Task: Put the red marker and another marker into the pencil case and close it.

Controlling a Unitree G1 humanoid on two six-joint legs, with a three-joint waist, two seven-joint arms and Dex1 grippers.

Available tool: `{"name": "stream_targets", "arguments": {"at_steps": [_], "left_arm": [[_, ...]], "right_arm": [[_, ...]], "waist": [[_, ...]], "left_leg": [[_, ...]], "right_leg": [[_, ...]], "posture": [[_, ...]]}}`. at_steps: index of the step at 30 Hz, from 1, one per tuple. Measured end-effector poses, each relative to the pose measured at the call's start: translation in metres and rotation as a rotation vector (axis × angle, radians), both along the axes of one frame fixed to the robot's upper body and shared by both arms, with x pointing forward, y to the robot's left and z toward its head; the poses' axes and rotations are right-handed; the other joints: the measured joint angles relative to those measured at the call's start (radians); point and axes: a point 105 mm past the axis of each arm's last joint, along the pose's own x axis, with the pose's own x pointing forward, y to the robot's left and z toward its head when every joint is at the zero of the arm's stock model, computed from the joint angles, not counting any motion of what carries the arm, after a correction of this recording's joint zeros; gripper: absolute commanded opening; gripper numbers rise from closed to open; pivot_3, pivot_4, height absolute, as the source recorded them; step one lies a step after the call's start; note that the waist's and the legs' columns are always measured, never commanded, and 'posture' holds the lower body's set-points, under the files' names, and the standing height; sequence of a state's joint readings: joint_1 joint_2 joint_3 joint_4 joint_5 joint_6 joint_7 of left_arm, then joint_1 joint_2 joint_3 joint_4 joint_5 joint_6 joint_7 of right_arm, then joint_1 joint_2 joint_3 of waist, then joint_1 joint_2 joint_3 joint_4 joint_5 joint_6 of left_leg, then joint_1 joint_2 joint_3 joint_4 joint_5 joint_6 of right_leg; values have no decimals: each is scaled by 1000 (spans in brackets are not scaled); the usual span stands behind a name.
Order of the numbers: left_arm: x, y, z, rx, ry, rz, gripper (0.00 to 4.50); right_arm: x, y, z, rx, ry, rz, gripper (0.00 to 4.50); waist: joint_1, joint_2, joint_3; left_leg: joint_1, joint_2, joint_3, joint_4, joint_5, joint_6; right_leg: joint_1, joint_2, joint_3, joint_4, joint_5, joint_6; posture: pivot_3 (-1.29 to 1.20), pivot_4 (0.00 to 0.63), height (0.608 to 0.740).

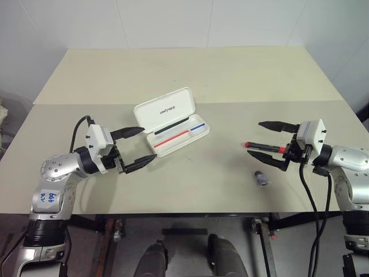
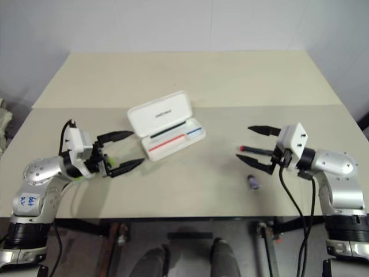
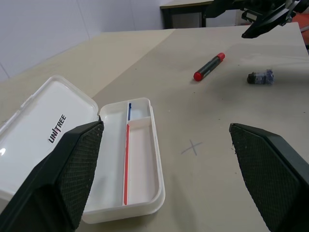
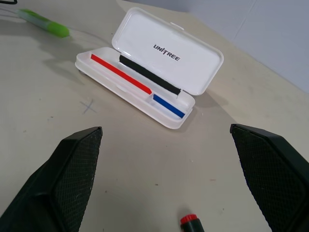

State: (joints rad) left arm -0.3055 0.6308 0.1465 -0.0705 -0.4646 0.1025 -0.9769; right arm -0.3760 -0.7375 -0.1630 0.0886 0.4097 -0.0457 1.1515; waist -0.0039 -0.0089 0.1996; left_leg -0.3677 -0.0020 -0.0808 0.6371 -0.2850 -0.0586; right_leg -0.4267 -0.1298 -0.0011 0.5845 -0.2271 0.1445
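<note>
- The case (image 1: pixel 172 122) is lying open mid-table (image 1: pixel 190 69), lid tilted back, tray empty.
- The red marker (image 3: pixel 209 66) is lying on the table right of the case, well apart from it, under the right gripper (image 1: pixel 266 144).
- The green marker (image 4: pixel 44 22) is lying left of the case, beneath the left gripper (image 1: pixel 140 147).
- A purple stub (image 1: pixel 262 178) is seen near the red marker.
- Both grippers are being held released, jaws spread wide, nothing grasped, hovering above the table.
</note>
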Motion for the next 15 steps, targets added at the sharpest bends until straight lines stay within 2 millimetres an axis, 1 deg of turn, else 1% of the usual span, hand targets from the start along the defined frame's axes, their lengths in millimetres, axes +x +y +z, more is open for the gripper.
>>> {"name": "stream_targets", "arguments": {"at_steps": [3, 8, 11, 12, 13, 15], "left_arm": [[0, -2, -2, 6, 6, -4, 4466], [2, -3, -7, 36, 14, 13, 4466], [4, -3, -10, 45, 18, 26, 4466], [5, -3, -10, 55, 16, 30, 4049], [7, -3, -11, 61, 17, 34, 3857], [11, -1, -15, 69, 31, 52, 3127]], "right_arm": [[0, 5, 0, 11, -2, 6, 4500], [0, 19, -4, 22, 19, 45, 4500], [2, 22, 1, 21, 7, 54, 4500], [2, 24, 4, 22, -1, 60, 4500], [3, 26, 7, 24, -9, 67, 4500], [5, 34, 11, 36, -26, 92, 4500]], "waist": [[0, 0, 0], [0, 0, 0], [0, 0, 0], [-1, 0, 0], [-1, 0, 0], [-2, 0, 0]], "left_leg": [[0, 0, 0, 0, 0, 0], [0, 0, 0, 0, 0, 0], [0, 0, 0, 0, 0, 0], [0, 0, 0, 0, 0, 0], [0, 0, 1, 0, 0, 0], [1, 0, 1, 0, 0, 0]], "right_leg": [[0, 0, 0, 0, 0, 0], [0, 0, 0, 0, 0, 0], [0, 0, 1, 0, 0, 0], [0, 0, 0, 0, 0, 0], [0, 0, 1, 0, 0, 0], [0, 0, 1, 0, 0, 0]], "posture": [[0, 150, 740], [0, 150, 740], [0, 150, 740], [0, 150, 740], [0, 150, 740], [0, 150, 740]]}}
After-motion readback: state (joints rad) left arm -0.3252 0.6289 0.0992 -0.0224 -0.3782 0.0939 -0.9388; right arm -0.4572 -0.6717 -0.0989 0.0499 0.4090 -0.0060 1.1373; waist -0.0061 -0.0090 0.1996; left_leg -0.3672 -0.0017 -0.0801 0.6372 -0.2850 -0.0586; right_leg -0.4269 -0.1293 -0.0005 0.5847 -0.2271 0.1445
